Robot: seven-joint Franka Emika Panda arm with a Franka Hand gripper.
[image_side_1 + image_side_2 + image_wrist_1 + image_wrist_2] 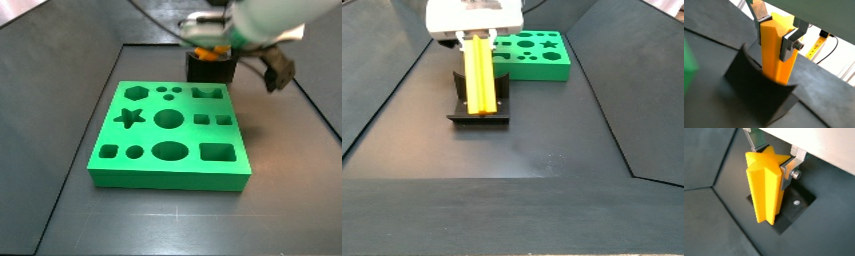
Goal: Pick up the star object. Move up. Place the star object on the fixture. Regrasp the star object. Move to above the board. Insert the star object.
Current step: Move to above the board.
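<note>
Jaws of the gripper [769, 159] clamped on the upper end of the star object [765, 185], a long orange-yellow star-section prism, upright, its lower end at the fixture [477, 104], a dark grey-black block beside the bright green cutout board [171, 135] on the dark tabletop. Risk: if released before it seats, the tall, smooth-ridged prism could tip off the fixture.

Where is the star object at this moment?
The star object stands upright on the fixture, held near its top between the fingers of the gripper. In a side view, the board lies just behind it.
</note>
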